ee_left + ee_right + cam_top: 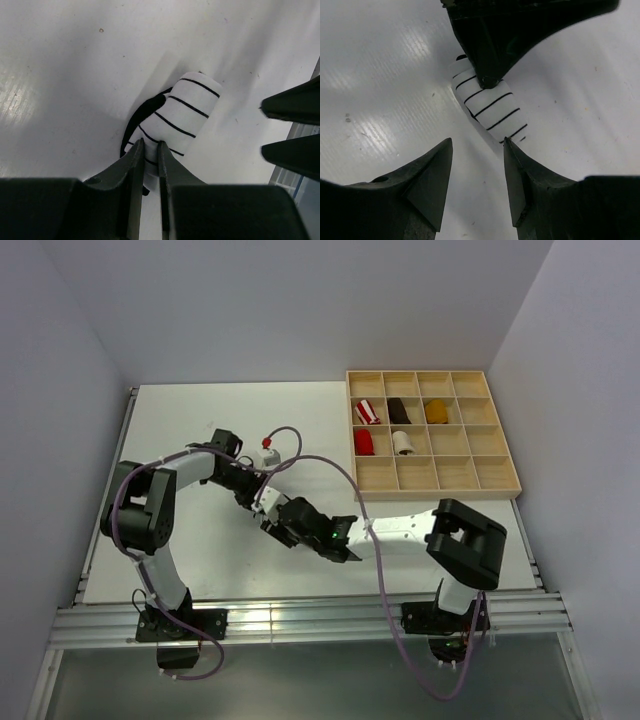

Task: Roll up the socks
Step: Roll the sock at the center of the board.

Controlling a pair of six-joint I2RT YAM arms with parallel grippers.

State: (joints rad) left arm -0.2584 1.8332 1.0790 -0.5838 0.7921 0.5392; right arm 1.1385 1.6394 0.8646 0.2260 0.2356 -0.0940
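End of striped sock [177, 112] is being pinched by left gripper [147, 150]; long axis is pointing at right gripper [477, 145], being held open just beside it.

The striped sock [185, 112] is knit cloth, the table [75, 75] smooth and glossy, the tray [455, 472] wood.

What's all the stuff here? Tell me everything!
striped sock roll: one, white and black, on table
cream sock roll: one, brown band, tray's third row
red-and-white bundle: one, tray's second row
brown bundle: one, beside it
mustard bundle: one, next along
red bundle: one, beside cream sock roll
tray: one, wooden, far right
table: one, white
red-topped white thing: one, mid-table
left gripper: one, black, shut on striped sock roll
right gripper: one, black, open
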